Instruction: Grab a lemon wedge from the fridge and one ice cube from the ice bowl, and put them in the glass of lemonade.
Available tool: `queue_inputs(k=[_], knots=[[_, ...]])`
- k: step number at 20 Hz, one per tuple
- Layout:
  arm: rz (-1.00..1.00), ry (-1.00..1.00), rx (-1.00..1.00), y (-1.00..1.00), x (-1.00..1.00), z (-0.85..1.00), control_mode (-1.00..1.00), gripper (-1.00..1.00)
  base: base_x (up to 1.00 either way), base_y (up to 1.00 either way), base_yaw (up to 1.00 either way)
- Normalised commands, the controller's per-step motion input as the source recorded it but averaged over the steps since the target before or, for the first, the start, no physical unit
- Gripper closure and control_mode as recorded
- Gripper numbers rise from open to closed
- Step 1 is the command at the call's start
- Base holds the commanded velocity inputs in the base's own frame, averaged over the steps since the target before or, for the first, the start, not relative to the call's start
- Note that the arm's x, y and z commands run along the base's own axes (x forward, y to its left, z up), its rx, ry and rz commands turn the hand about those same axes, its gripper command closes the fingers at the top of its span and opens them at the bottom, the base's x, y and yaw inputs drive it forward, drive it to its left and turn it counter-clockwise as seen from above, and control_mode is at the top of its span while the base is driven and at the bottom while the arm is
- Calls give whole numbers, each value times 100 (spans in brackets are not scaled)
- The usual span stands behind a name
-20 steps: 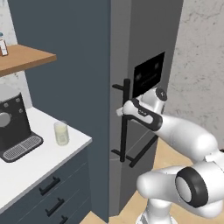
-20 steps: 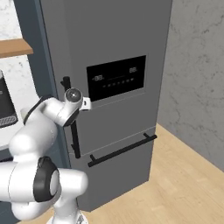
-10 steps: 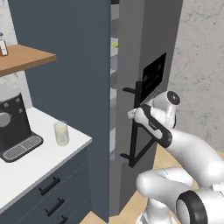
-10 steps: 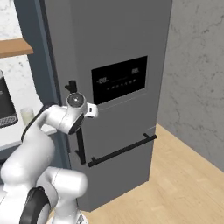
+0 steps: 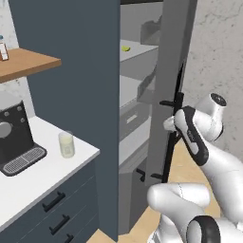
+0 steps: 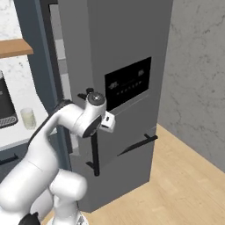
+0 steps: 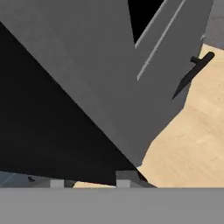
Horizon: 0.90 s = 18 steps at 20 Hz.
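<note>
The lemon wedge (image 5: 125, 48) was a tiny yellow-green bit on a high shelf (image 5: 137, 51) inside the fridge (image 5: 76, 71). It lay well above the claw (image 5: 170, 124) and to its left in the left base view, deeper in the fridge. Nothing touched it.

The fridge door (image 5: 168, 90) stood swung open. Light grey shelves and a drawer (image 5: 133, 118) showed in the gap between the dark body and the door. The drawer sat about level with the claw, just inside the opening.

The claw was right at the black bar handle (image 5: 172, 137) on the door. In the left base view the white hand pressed against the bar. In the right base view the claw (image 6: 99, 128) was hidden behind the wrist, beside the long black handle (image 6: 93, 151). I could not tell if its fingers were pinching the bar or spread apart. The hand view looked along the grey door face (image 7: 109, 83) down to the wooden floor (image 7: 192, 140), with another black handle (image 7: 197, 65) far off.

The glass of lemonade (image 5: 66, 144) stood upright on the white worktop (image 5: 42, 175), well to the left of the claw, on the other side of the fridge body. A black coffee machine (image 5: 14, 137) stood near the glass, further from the claw. A wooden shelf (image 5: 23, 64) hung above them.
</note>
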Motion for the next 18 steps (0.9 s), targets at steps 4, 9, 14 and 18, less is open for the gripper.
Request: queue_inputs(k=[4,9,14,18], knots=[[-26,0,14,-100,-47,29,-100,100,0,0,0],[-24,-6,13,-97,-64,17,-100,100,0,0,0],[-9,-17,6,-40,-99,28,-100,100,0,0,0],[-2,-18,0,-2,-97,61,-100,100,0,0,0]])
